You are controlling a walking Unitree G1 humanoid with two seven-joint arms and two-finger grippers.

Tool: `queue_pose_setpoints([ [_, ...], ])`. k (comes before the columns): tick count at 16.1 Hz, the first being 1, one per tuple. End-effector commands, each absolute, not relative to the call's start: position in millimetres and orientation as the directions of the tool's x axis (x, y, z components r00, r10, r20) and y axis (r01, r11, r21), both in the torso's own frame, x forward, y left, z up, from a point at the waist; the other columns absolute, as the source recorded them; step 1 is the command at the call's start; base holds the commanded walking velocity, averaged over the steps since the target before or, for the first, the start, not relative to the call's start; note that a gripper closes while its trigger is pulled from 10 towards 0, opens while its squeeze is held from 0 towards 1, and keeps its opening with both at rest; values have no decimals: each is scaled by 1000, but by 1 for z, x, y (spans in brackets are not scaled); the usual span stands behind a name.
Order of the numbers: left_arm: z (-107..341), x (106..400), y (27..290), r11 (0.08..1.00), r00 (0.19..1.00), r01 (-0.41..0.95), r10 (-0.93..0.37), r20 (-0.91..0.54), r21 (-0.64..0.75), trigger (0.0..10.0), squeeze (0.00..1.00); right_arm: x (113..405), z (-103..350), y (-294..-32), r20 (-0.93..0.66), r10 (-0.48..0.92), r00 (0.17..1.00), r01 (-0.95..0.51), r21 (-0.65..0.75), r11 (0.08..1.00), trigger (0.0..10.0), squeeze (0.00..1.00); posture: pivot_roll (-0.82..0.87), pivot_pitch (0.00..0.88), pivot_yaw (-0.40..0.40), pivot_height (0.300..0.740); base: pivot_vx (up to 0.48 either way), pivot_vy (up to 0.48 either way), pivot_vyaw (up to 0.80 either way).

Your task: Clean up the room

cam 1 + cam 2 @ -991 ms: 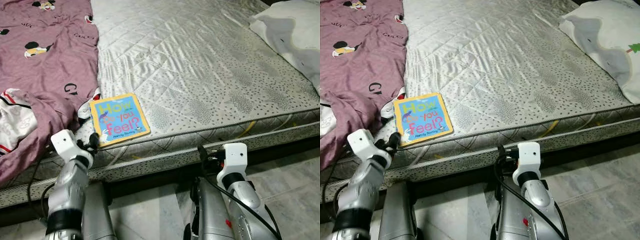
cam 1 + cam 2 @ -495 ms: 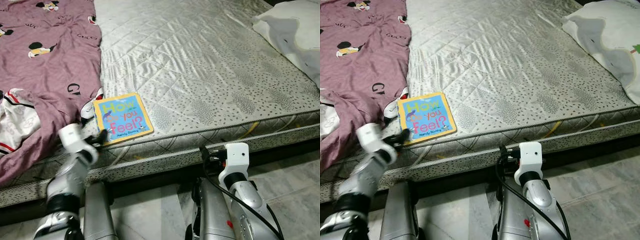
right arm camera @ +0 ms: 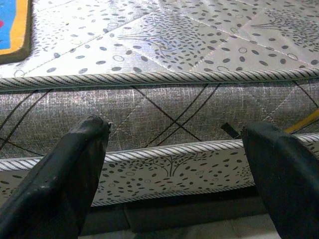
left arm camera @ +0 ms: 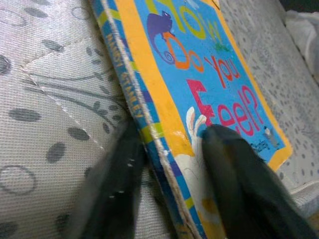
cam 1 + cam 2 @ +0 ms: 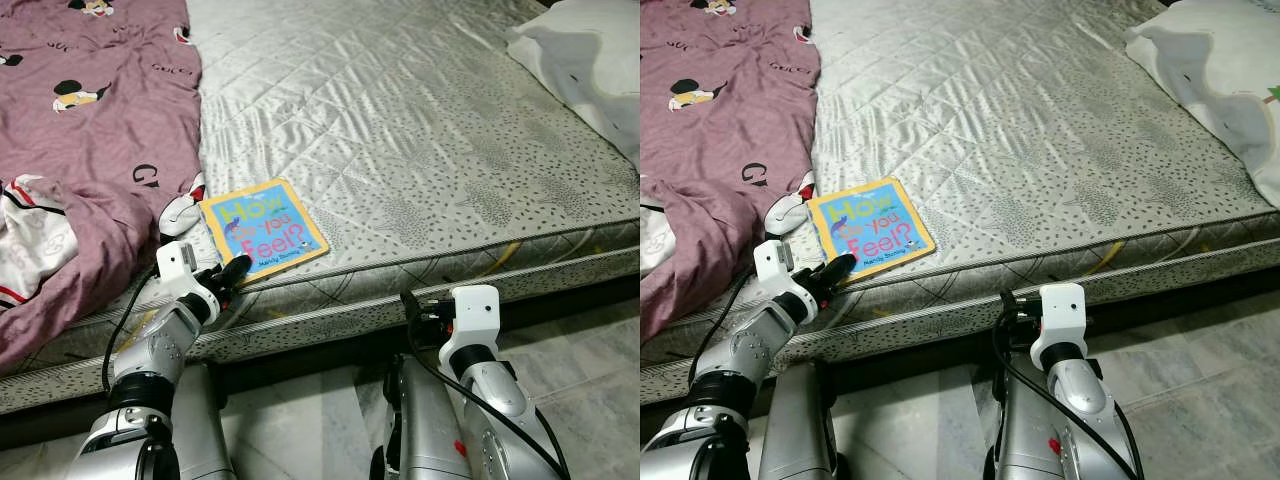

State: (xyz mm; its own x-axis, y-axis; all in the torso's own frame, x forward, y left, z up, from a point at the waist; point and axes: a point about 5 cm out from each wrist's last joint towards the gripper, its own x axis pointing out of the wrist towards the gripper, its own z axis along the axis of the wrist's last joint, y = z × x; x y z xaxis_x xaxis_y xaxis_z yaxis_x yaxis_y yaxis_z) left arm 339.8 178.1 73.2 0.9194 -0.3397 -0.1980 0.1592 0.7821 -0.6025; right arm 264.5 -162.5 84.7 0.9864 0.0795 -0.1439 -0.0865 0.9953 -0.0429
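Note:
A children's board book [image 5: 265,228], blue with a yellow border and the title "How Do You Feel?", lies flat on the grey quilted mattress [image 5: 420,130] near its front edge. My left gripper [image 5: 233,270] reaches up from below the edge to the book's near corner. In the left wrist view the book [image 4: 209,74] sits between the two black fingers, one fingertip [image 4: 224,149] on the cover and the other against the spine side. My right gripper [image 3: 174,134] stands open, low in front of the mattress side, holding nothing.
A purple cartoon-print blanket [image 5: 90,120] covers the bed's left part, with a white patterned cloth [image 5: 30,240] bunched at its edge. A white pillow [image 5: 590,60] lies at the far right. Grey tiled floor [image 5: 590,370] shows below the bed.
My left arm has swung right and forward, its fingers now at the book's corner. The book has turned and slid slightly right. The right arm has stayed put.

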Motion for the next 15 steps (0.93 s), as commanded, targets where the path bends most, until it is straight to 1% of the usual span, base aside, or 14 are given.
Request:
queue_pose_setpoints([
  [1,62,336,165,764,886,170,-395,-243,-623,0,0,264,87,-164,-141,71,987,-79,-47,996,10000,0,-136,156,-29,475,0,0,0],
  [2,63,337,165,760,887,172,-396,-237,-627,0,0,264,87,-164,-140,71,988,-78,-47,996,10000,0,-136,156,-28,475,0,0,0],
  [3,69,339,161,738,885,210,-422,-196,-641,0,0,265,87,-163,-140,70,988,-77,-47,996,10000,0,-134,156,-27,475,0,0,0],
  [6,74,342,160,712,890,230,-430,-154,-663,0,0,265,86,-163,-140,69,988,-77,-46,996,10000,0,-132,154,-25,475,0,0,0],
  [10,89,347,156,671,895,296,-444,-49,-680,0,0,268,86,-162,-139,66,988,-74,-48,996,10000,0,-129,144,-22,475,0,0,0],
  [12,95,350,156,682,899,315,-437,-21,-660,0,0,268,86,-162,-138,64,988,-72,-49,996,10000,0,-130,142,-21,475,0,0,0],
  [13,101,353,157,694,912,313,-411,0,-648,0,0,269,86,-163,-138,63,989,-70,-49,996,10000,0,-130,141,-21,475,0,0,0],
  [15,111,355,156,751,922,334,-386,32,-569,0,0,269,85,-163,-138,60,989,-67,-49,997,10000,0,-124,131,-16,475,0,0,0],
])
